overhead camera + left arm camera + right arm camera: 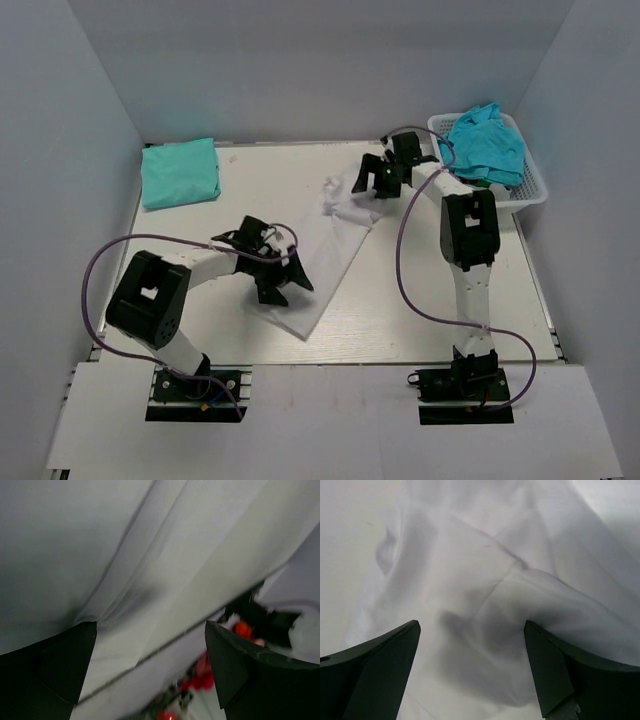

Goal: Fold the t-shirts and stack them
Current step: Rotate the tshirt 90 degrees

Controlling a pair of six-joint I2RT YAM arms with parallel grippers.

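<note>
- A white t-shirt (470, 555) fills almost the whole view, its cloth rumpled into soft folds and creases.
- A raised fold runs from the middle toward the right edge, with a shadowed hollow beneath it.
- The right end effector (471, 626) hangs over the cloth, jaws spread wide.
- Its two dark fingers (375, 675) sit in the lower corners, with only shirt showing between them and nothing gripped.

A white lattice basket (533, 192) sits near the right pincer (372, 182), off to its right, on the pale tabletop (400, 320)
</note>
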